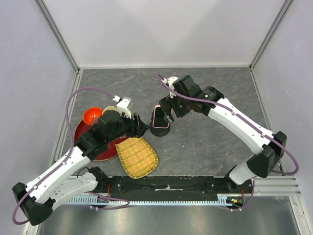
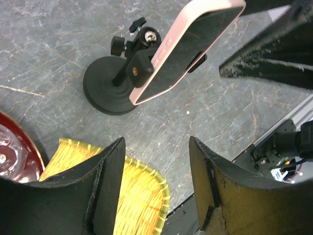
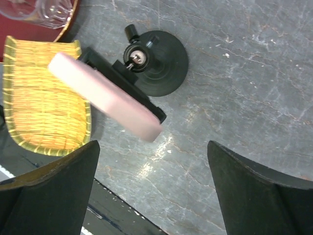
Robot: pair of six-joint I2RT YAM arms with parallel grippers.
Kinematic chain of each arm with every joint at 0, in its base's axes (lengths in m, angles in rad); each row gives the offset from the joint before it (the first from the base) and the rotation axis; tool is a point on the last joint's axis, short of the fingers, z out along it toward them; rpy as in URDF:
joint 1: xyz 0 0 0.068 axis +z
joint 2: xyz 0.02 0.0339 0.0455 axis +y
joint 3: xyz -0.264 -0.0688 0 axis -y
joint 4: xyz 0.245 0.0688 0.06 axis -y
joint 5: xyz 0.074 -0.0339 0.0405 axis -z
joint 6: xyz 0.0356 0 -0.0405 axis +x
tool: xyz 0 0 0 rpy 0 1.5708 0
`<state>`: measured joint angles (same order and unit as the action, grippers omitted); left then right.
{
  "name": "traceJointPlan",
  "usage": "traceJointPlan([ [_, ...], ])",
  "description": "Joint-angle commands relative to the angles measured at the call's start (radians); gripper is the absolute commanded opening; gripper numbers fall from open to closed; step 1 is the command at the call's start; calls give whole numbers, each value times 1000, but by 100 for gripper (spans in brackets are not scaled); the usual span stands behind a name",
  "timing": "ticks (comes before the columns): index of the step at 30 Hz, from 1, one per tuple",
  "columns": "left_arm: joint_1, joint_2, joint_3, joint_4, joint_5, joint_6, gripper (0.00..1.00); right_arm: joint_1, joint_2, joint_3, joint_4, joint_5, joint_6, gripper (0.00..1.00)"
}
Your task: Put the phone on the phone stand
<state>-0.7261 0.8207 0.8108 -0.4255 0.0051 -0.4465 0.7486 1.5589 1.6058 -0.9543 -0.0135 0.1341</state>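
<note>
The phone (image 1: 159, 116), black screen with a pink case edge, sits tilted in the bracket on top of the black phone stand (image 1: 160, 130) at the table's middle. In the left wrist view the phone (image 2: 195, 44) leans over the stand's round base (image 2: 105, 90). In the right wrist view its pink edge (image 3: 105, 95) crosses in front of the base (image 3: 166, 63). My left gripper (image 1: 140, 125) is open and empty just left of the stand (image 2: 156, 147). My right gripper (image 1: 168, 110) is open and empty just right of the phone (image 3: 151, 147). Neither gripper touches the phone.
A yellow woven tray (image 1: 137, 156) lies close in front of the stand's left side, under my left gripper (image 2: 139, 196). A red plate (image 1: 100, 152) and a red bowl (image 1: 91, 114) sit at the left. A clear glass item (image 3: 44, 10) rests on the plate.
</note>
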Motion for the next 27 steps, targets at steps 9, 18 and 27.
traceJointPlan([
  [9,27,-101,-35,131,-4,-67,61,96,-195,-236,374,153,519,98],
  [18,28,-183,4,53,-68,-43,60,267,-83,-115,267,590,680,98],
  [27,30,-207,8,37,-77,-32,58,322,41,6,117,750,748,98],
])
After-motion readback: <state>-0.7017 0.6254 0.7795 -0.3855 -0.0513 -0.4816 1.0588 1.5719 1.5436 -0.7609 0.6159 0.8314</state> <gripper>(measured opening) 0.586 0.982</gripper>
